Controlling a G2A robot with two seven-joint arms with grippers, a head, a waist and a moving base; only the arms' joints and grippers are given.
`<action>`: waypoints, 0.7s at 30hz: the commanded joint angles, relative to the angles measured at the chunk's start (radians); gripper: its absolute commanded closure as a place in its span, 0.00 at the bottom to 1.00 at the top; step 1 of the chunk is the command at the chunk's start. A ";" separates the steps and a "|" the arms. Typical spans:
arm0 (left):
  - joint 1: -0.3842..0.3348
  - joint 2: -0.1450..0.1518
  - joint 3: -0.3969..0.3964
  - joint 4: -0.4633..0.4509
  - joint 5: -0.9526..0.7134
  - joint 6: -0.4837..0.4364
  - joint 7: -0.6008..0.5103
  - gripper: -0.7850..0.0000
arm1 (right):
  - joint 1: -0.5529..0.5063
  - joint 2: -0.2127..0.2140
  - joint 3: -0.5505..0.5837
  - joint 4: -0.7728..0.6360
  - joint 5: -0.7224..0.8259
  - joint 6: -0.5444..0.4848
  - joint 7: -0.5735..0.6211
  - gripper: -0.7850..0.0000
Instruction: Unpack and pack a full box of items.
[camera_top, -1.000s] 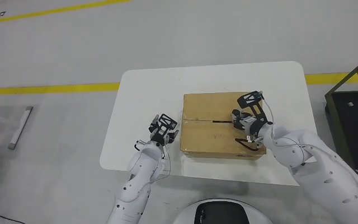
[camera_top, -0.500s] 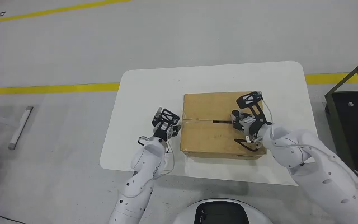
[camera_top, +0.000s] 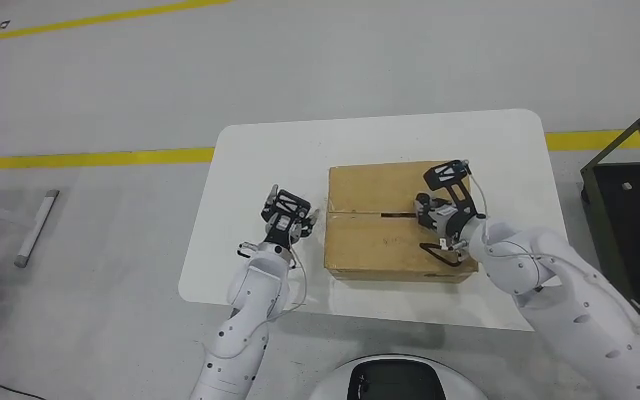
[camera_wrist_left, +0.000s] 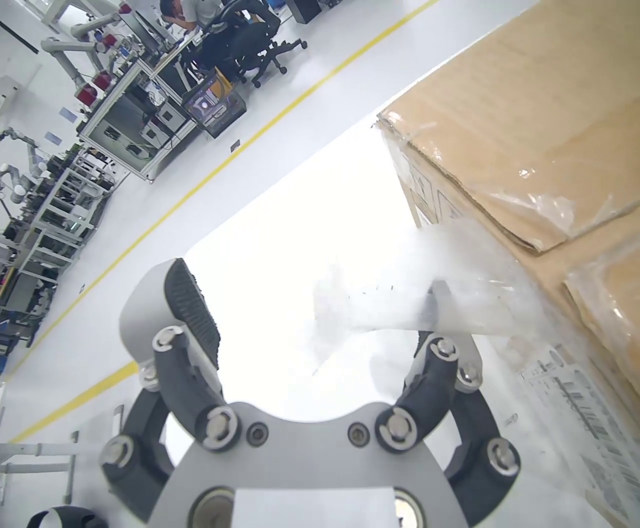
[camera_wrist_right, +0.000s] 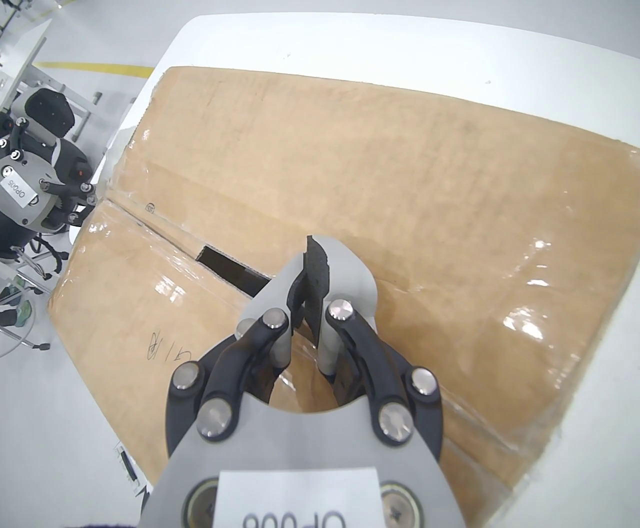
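box (camera_top: 398, 222): it sits shut on the bench (camera_top: 260, 170), more to the right arm's side.
left tool (camera_wrist_left: 310, 295): open wide, just beside the box end. a loose tape (camera_wrist_left: 450, 285) strip from the box lies on one finger.
right tool (camera_wrist_right: 312, 272): closed with nothing in it, over the seam by a dark gap (camera_wrist_right: 230, 272).
step: looks like taking the tape off so the box can open.
next: you should pinch the strip and pull it away slowly.

My top camera looks down over the whole table (camera_top: 250, 160); the left wrist camera sits close beside one end of the box (camera_top: 380, 190), the right close above it. All three share it.
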 joint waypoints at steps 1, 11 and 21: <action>-0.002 -0.001 -0.002 -0.006 -0.006 0.002 0.001 0.00 | 0.002 -0.002 0.000 0.001 0.000 -0.001 -0.001 1.00; -0.029 -0.010 0.004 -0.004 -0.013 0.037 0.020 0.00 | 0.004 -0.008 0.001 0.005 -0.007 -0.006 0.000 1.00; -0.049 -0.016 0.009 -0.057 -0.040 0.013 0.023 0.00 | 0.002 -0.014 0.030 -0.002 0.037 0.004 -0.001 1.00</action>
